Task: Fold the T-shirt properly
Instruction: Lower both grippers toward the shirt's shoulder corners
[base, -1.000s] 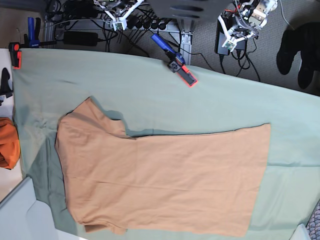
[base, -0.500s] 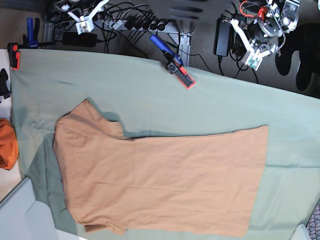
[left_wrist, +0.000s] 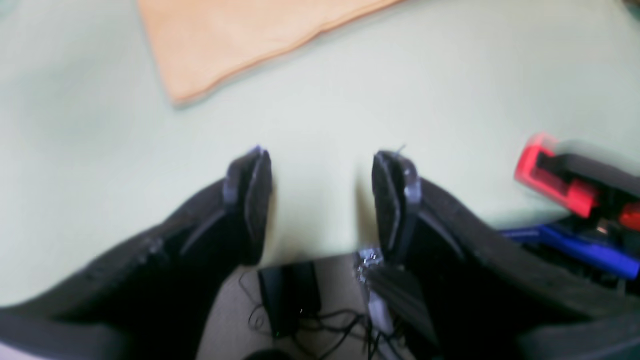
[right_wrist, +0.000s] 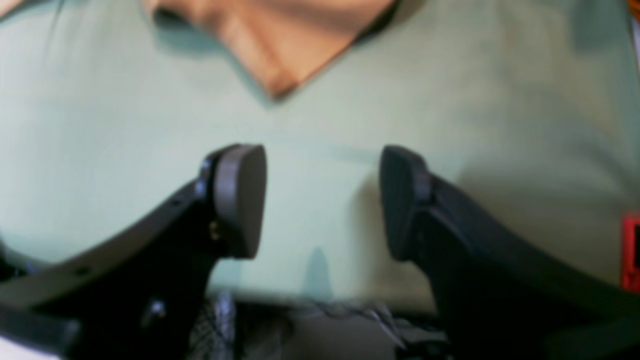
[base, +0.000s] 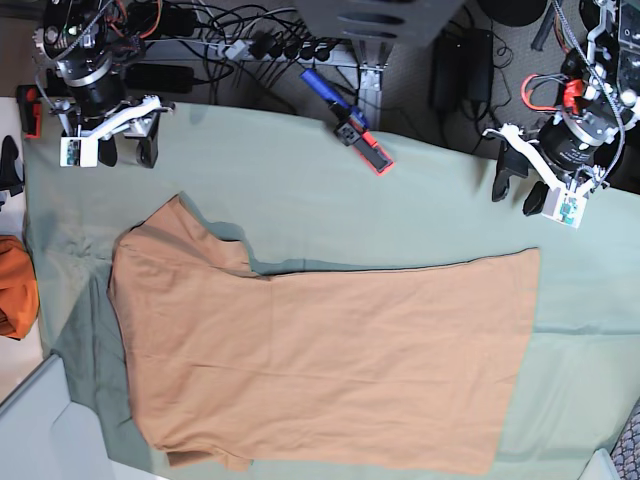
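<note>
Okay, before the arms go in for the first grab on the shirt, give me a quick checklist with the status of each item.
1. Left gripper open: ok, jaws stand wide apart in the left wrist view.
2. Right gripper open: ok, clear gap between its pads, nothing held.
3. T-shirt spread flat on the green tablecloth: ok, though the lower sleeve looks tucked under.
4. Left gripper near the hem corner: ok, corner lies just ahead, not yet touched.
5. Right gripper near the upper sleeve tip: ok, ahead of the jaws, untouched.
6. Clamp clear of the shirt: ok, it sits at the far table edge, apart from the fabric.
</note>
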